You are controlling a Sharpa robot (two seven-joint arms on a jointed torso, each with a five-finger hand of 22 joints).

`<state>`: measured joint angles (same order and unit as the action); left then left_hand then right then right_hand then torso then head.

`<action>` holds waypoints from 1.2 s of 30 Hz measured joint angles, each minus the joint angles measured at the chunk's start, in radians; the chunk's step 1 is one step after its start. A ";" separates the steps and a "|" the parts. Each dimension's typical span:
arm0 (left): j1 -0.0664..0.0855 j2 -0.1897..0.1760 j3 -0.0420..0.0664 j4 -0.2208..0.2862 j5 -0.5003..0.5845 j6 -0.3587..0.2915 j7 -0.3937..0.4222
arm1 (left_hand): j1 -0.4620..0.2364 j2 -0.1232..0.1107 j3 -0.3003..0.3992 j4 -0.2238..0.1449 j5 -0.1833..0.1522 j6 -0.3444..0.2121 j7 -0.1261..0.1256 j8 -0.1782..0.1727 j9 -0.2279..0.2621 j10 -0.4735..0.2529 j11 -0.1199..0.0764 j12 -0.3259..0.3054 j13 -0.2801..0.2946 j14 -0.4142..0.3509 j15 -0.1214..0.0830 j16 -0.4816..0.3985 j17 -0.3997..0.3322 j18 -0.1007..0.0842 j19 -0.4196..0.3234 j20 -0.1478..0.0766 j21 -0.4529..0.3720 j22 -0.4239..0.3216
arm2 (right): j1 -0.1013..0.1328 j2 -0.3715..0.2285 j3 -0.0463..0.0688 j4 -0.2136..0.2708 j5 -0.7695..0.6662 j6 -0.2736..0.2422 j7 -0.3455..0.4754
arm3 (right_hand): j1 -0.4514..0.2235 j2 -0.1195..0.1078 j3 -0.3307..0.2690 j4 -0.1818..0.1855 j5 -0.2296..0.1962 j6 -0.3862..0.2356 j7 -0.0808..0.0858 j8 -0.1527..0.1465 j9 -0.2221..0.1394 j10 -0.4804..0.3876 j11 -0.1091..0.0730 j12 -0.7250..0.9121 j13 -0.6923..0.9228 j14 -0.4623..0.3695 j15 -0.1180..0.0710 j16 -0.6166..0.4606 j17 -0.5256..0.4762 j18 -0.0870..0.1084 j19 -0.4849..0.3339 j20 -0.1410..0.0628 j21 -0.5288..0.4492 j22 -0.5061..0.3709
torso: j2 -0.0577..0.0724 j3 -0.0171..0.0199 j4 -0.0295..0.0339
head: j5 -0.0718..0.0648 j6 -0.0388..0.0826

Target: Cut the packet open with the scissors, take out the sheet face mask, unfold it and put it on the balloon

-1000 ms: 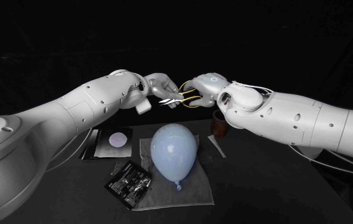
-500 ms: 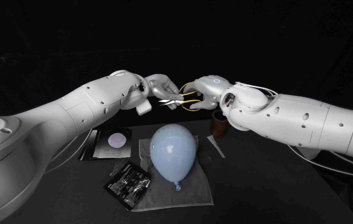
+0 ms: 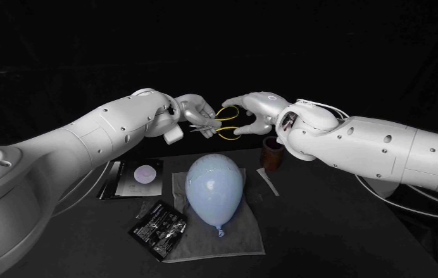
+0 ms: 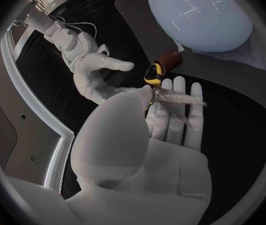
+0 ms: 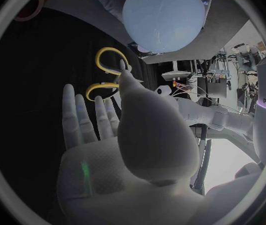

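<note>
**Hands raised above the table, scissors between them.** The left hand (image 3: 194, 114) holds the scissors (image 4: 180, 100) by the blades. Its thumb presses the slightly open blades flat against its straight, close-set fingers, and the blade tips reach just past the outermost finger.

The yellow handle loops stick out beyond the left fingertips toward the right hand (image 3: 251, 108). The right hand's fingers are straight and spread apart, gripping nothing. One loop lies just at its fingertips and the other just past the tip of its thumb. Whether the thumb touches a loop cannot be told.

The balloon (image 3: 214, 186), pale blue, lies on a grey cloth (image 3: 242, 237) well below both sets of fingers. The packet (image 3: 160, 227), black, lies flat on the cloth's corner beside the balloon's knotted end, farther from the fingers than the balloon and touched by neither hand. A brown cylinder (image 3: 272, 154) stands under the right hand, to the right of the balloon.
</note>
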<state>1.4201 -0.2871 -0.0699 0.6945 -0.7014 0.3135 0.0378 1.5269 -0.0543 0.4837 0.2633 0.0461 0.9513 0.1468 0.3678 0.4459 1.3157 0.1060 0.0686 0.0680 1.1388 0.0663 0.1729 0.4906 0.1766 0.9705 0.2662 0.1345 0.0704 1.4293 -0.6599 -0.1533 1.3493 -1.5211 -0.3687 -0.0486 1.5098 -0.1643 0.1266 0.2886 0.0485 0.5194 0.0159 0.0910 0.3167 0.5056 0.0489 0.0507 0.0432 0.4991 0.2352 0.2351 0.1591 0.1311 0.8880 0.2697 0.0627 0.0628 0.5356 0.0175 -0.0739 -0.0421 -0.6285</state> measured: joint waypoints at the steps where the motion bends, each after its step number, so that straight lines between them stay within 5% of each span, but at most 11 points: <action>1: 0.000 0.000 0.000 0.000 0.000 0.000 -0.002 | 0.000 0.000 0.000 0.000 0.000 0.000 0.000 0.000 0.000 0.000 0.000 0.000 0.000 0.000 0.000 0.000 0.000 0.000 0.000 0.000 0.000 0.000 | 0.000 -0.001 0.000 0.002 0.000 0.007 0.000 | -0.002 -0.023 -0.020 0.005 0.000 -0.051 -0.041 -0.015 -0.026 -0.093 0.012 -0.010 -0.005 -0.038 0.008 -0.020 -0.011 0.000 -0.015 0.004 0.000 0.000 | 0.000 0.0000 0.0000 | 0.001 0.000; 4: 0.000 0.000 0.000 0.000 -0.001 0.000 -0.008 | -0.001 -0.001 0.000 0.000 0.000 0.000 0.000 0.000 0.002 0.001 -0.001 0.000 0.000 0.000 0.000 0.000 0.000 0.000 0.000 0.000 0.000 0.000 | 0.000 -0.001 0.000 0.005 -0.007 0.040 0.000 | 0.012 -0.022 -0.022 0.006 0.000 -0.086 -0.068 -0.026 -0.049 -0.131 0.023 -0.011 -0.004 -0.062 0.015 -0.034 -0.019 -0.009 -0.044 0.006 0.000 0.000 | 0.000 -0.0001 0.0000 | 0.001 0.000; 7: 0.000 0.000 -0.002 0.000 -0.003 0.001 -0.013 | -0.003 -0.003 0.014 -0.013 0.000 0.000 0.000 0.000 0.005 0.001 -0.001 0.000 0.000 0.000 0.000 0.000 0.000 0.000 0.000 0.000 0.000 0.000 | 0.001 0.000 0.000 0.006 -0.020 0.077 -0.005 | 0.016 -0.001 0.004 0.002 0.000 -0.039 -0.032 -0.014 -0.035 0.004 0.049 0.010 0.005 -0.051 0.020 -0.032 -0.020 -0.016 -0.099 0.007 0.000 -0.001 | 0.000 -0.0001 0.0002 | 0.001 -0.001; 12: -0.002 -0.002 -0.003 0.000 -0.005 0.001 -0.022 | -0.009 -0.007 0.016 -0.011 0.000 -0.002 0.002 0.000 0.007 0.001 -0.001 0.000 0.000 0.000 0.000 0.000 0.002 -0.001 0.000 0.000 0.000 0.000 | 0.004 -0.001 0.002 0.006 -0.041 0.109 -0.013 | 0.014 0.019 0.023 -0.003 0.000 0.016 -0.010 0.000 -0.020 0.087 0.041 0.018 0.012 -0.010 0.013 -0.026 -0.020 -0.016 -0.128 0.008 0.000 -0.002 | 0.000 -0.0001 0.0004 | 0.002 0.000; 15: -0.001 -0.004 -0.002 0.000 -0.005 0.001 -0.023 | -0.010 -0.008 0.016 -0.011 0.000 -0.002 0.002 0.000 0.007 0.001 -0.001 0.000 0.000 0.000 0.000 0.000 0.003 -0.007 0.000 0.000 0.000 0.000 | 0.002 -0.009 0.000 0.007 -0.043 0.100 -0.012 | 0.012 0.029 0.039 -0.006 0.000 0.081 0.046 0.018 -0.003 0.206 0.049 0.026 0.022 0.134 -0.007 0.031 0.008 -0.016 -0.089 0.005 0.000 0.001 | 0.000 -0.0001 0.0003 | 0.002 0.000; 19: 0.000 -0.009 -0.002 0.001 -0.004 0.001 -0.023 | -0.012 -0.009 0.016 -0.011 0.000 -0.002 0.002 0.000 0.007 0.001 -0.001 0.000 0.000 0.000 0.000 0.000 0.003 -0.007 0.000 0.000 0.000 0.000 | 0.001 -0.035 0.000 0.004 0.016 0.025 0.016 | 0.027 0.044 0.063 -0.024 0.000 0.148 0.082 0.036 0.010 0.382 0.135 0.054 0.026 0.289 -0.058 0.081 0.027 0.032 0.013 0.003 0.027 0.008 | 0.000 -0.0001 0.0004 | 0.001 0.001; 21: 0.000 -0.012 -0.002 0.003 -0.003 0.000 -0.023 | -0.012 -0.009 0.016 -0.011 0.000 -0.002 0.002 0.000 0.007 0.001 -0.001 0.000 0.000 0.000 0.000 0.000 0.003 -0.007 0.000 0.000 0.000 0.000 | 0.002 -0.053 0.001 0.001 0.095 -0.037 0.050 | 0.030 0.046 0.072 -0.033 0.000 0.153 0.097 0.036 0.003 0.423 0.152 0.054 0.024 0.331 -0.067 0.085 0.027 0.044 0.048 0.002 0.027 0.008 | 0.000 -0.0003 0.0004 | 0.000 0.001; 27: 0.000 -0.024 -0.005 0.017 0.004 -0.003 -0.022 | -0.012 -0.010 0.016 -0.011 0.000 -0.002 0.002 0.000 0.007 0.001 -0.001 -0.001 0.000 0.000 0.001 0.000 0.003 -0.007 0.000 0.000 0.000 0.000 | 0.008 -0.090 0.004 -0.024 0.401 -0.158 0.148 | 0.020 0.055 0.083 -0.047 0.000 0.144 0.139 0.024 -0.017 0.461 0.148 0.036 0.021 0.385 -0.079 0.078 0.021 0.046 0.097 -0.009 0.027 0.006 | 0.000 -0.0004 0.0003 | -0.001 0.005; 30: -0.001 -0.032 -0.007 0.026 0.013 -0.011 -0.019 | -0.012 -0.010 0.016 -0.011 -0.001 -0.002 0.002 0.000 0.007 0.001 -0.001 -0.002 -0.001 0.000 0.001 0.000 0.003 -0.008 0.000 0.000 0.000 0.000 | 0.009 -0.100 0.004 -0.049 0.554 -0.165 0.163 | -0.013 0.054 0.070 -0.045 0.000 0.219 0.170 0.041 -0.001 0.526 0.127 0.048 0.024 0.462 -0.103 0.092 0.027 0.046 0.162 -0.031 0.050 0.012 | 0.000 -0.0004 0.0001 | 0.000 0.005; 36: -0.001 -0.053 -0.008 0.046 0.050 -0.041 -0.008 | -0.012 -0.010 0.016 -0.011 -0.003 -0.002 0.002 0.000 0.007 0.002 -0.001 -0.003 -0.001 0.001 0.002 0.000 0.004 -0.008 0.000 0.000 0.000 0.000 | -0.014 -0.103 0.000 -0.059 0.764 -0.125 0.160 | -0.043 0.048 0.037 -0.037 0.000 0.253 0.184 0.052 -0.002 0.532 0.134 0.028 0.020 0.485 -0.107 0.073 0.027 0.046 0.186 -0.041 0.050 0.008 | 0.000 0.0001 0.0000 | 0.003 0.005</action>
<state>1.4195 -0.3403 -0.0780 0.7407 -0.6517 0.2724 0.0297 1.5145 -0.0645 0.4998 0.2521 0.0435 0.9496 0.1484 0.3674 0.4530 1.3173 0.1046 0.0658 0.0675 1.1402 0.0682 0.1729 0.4946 0.1688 0.9704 0.2662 0.1345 0.0704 1.4150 -0.7626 -0.1536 1.2898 -0.7572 -0.4939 0.1118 1.4664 -0.1168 0.1641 0.2515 0.0485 0.7726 0.1997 0.1429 0.3152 1.0375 0.1828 0.0788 0.0635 0.9844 0.1285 0.3078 0.1864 0.1772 1.0736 0.2290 0.1126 0.0709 0.5360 0.0176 -0.0739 -0.0392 -0.6239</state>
